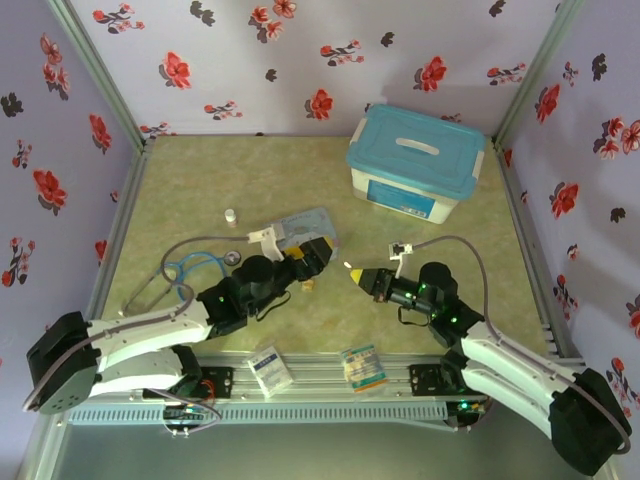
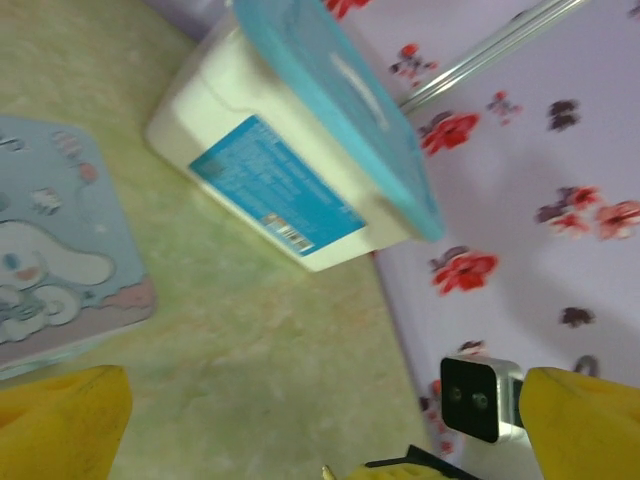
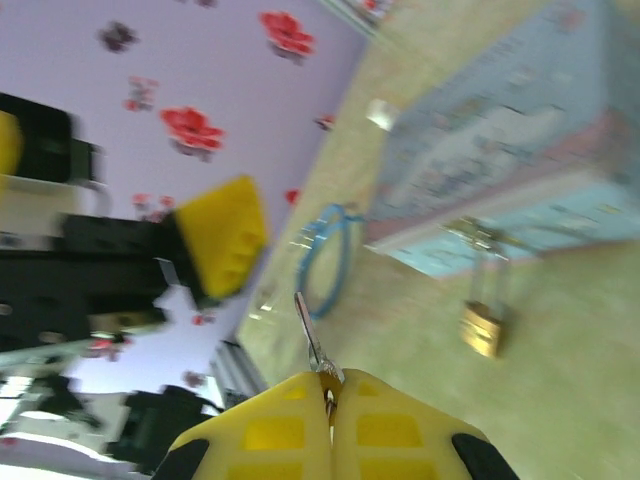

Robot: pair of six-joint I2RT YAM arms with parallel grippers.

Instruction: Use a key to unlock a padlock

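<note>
Key [image 3: 309, 333] pinched in right pincer [image 3: 331, 392], padlock [image 3: 483, 328] apart ahead

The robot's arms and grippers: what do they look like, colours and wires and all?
Both arms have white shells near the base and black joints further out, dotted with small green lights. The left arm and right arm each trail a grey cable. The left gripper and right gripper have yellow fingers, the right's moulded with square recesses.

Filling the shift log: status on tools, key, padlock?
Left tool open, empty. Right tool shut on key. Padlock on table by tin, key not yet in. Nothing between.
</note>
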